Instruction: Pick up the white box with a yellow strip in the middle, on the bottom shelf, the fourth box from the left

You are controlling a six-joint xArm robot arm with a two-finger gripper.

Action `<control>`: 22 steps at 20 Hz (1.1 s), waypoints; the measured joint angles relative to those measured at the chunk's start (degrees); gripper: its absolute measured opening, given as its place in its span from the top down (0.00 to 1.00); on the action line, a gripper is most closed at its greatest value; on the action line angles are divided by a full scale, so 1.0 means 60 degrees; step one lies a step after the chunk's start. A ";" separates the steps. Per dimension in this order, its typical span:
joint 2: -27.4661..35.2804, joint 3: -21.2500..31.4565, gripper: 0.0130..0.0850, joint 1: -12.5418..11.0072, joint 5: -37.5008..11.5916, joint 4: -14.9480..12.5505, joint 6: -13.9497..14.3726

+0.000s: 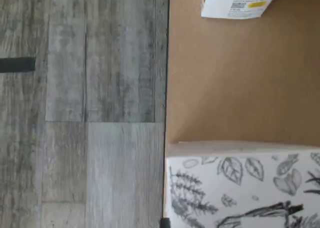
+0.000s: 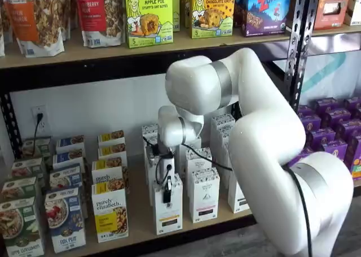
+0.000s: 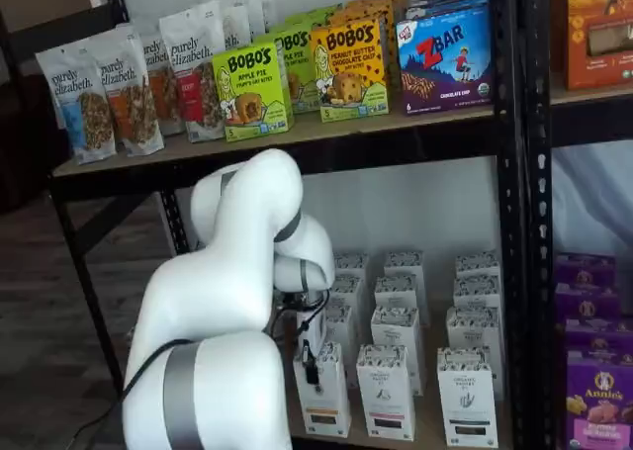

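1. The gripper [image 2: 167, 196] hangs straight down over the front of the bottom shelf [image 2: 186, 232], its black fingers [image 2: 167, 192] closed on the top of the white box [image 2: 168, 212].
2. The other shelf view shows the same grip: the gripper [image 3: 311, 367] sits on the top edge of the white box [image 3: 323, 403], with a black cable [image 3: 297, 323] looping beside it.
3. The white box stands upright at the front of its row, near the shelf's front rail, with a thin yellow strip low on its face.
4. To its left stands a purely elizabeth box [image 2: 110, 213] with a yellow panel; to its right a same-shaped carton [image 2: 203, 195] with a dark strip.
5. More white cartons stand in rows behind these, toward the wall.
6. The arm [image 2: 254, 144] bends in from the right of that view and hides part of the rows.
7. The wrist view shows the speckled leaf-pattern top of a carton [image 1: 245, 185], the pale shelf board [image 1: 235, 82] beyond it, and grey plank floor [image 1: 80, 112] past the shelf's edge.
8. The top shelf [image 2: 141, 49] carries Bobo's boxes [image 2: 149, 15] and granola bags [image 2: 36, 17].
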 joint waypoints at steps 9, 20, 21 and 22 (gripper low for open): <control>-0.0572 0.0726 0.44 0.0027 0.0024 -0.0030 0.0045; -0.2179 0.3132 0.44 0.0109 -0.0660 0.0041 -0.0002; -0.2308 0.3333 0.44 0.0124 -0.0736 0.0108 -0.0052; -0.2458 0.3555 0.44 0.0140 -0.0811 0.0179 -0.0105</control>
